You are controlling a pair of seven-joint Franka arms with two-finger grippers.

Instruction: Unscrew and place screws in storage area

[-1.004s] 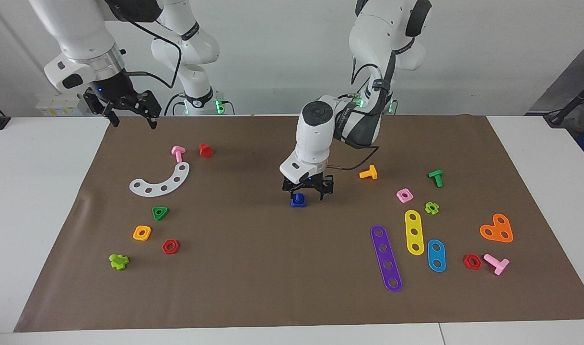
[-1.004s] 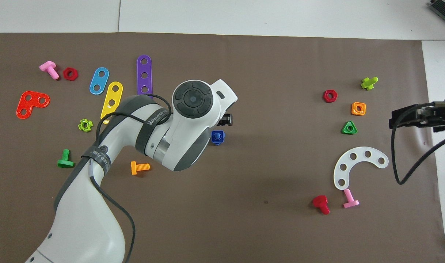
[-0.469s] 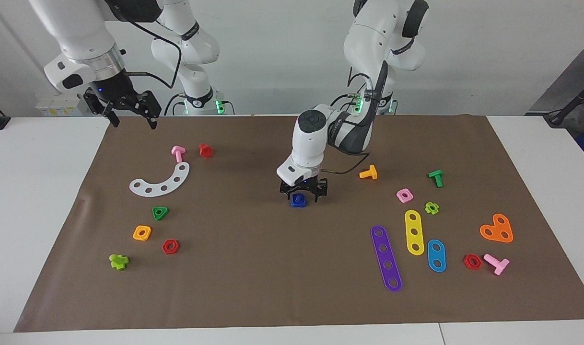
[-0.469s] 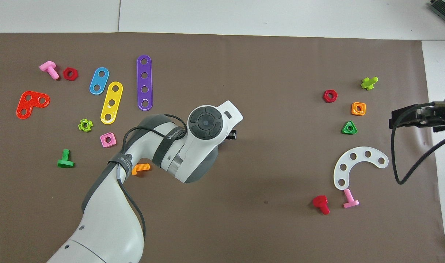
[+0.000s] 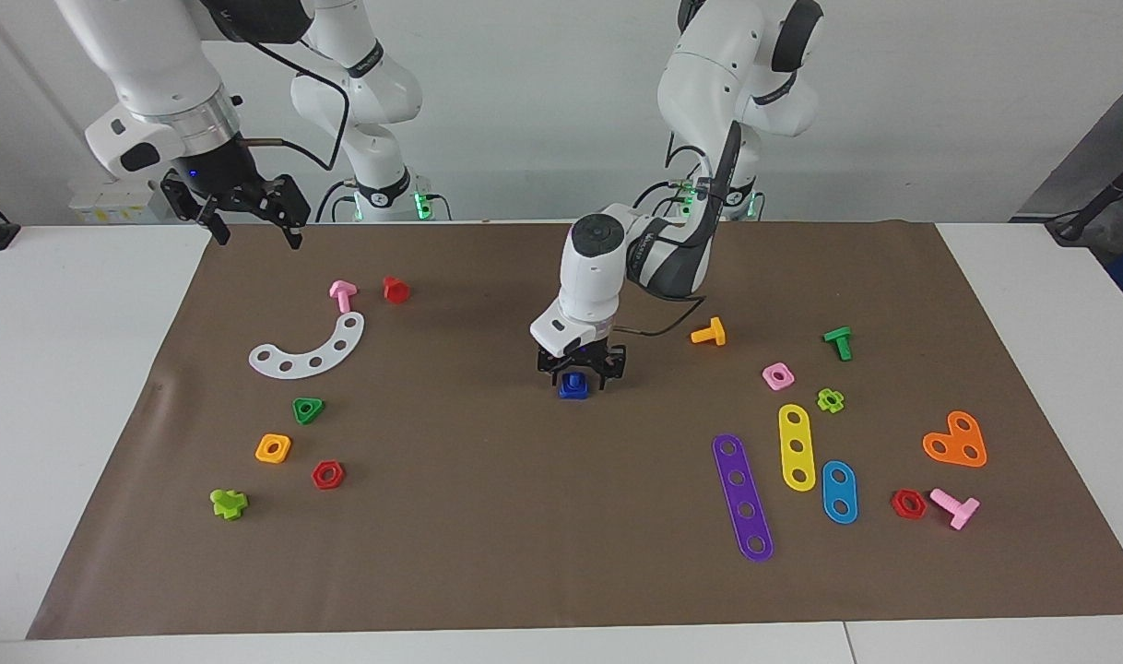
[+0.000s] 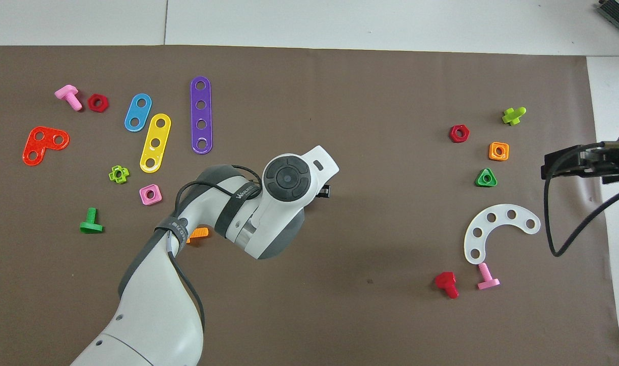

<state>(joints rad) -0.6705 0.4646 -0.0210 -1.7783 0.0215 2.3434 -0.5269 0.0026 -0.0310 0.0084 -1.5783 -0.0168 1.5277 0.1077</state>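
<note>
The dark-blue bolt (image 5: 573, 386) stands upright on its wide flat base at the middle of the mat. My left gripper (image 5: 577, 379) is down over it, open, with a finger on either side of the shank. In the overhead view my left wrist hides the bolt, and only a bit of the gripper (image 6: 323, 190) shows. The storage area lies toward the right arm's end: white curved strip (image 5: 308, 349), green triangle (image 5: 308, 409), orange square (image 5: 273, 448), red hexagon (image 5: 327, 474). My right gripper (image 5: 248, 224) waits open in the air over the mat's edge there.
A pink bolt (image 5: 342, 294) and a red bolt (image 5: 396, 290) lie by the white strip, and a lime cross (image 5: 229, 503) by the nuts. Toward the left arm's end lie an orange bolt (image 5: 709, 332), a pink nut (image 5: 777, 375), a purple strip (image 5: 742, 496) and an orange heart (image 5: 956, 441).
My left arm has drawn its wrist in and settled the gripper over the blue bolt, which is now hidden in the overhead view. The right arm has not moved.
</note>
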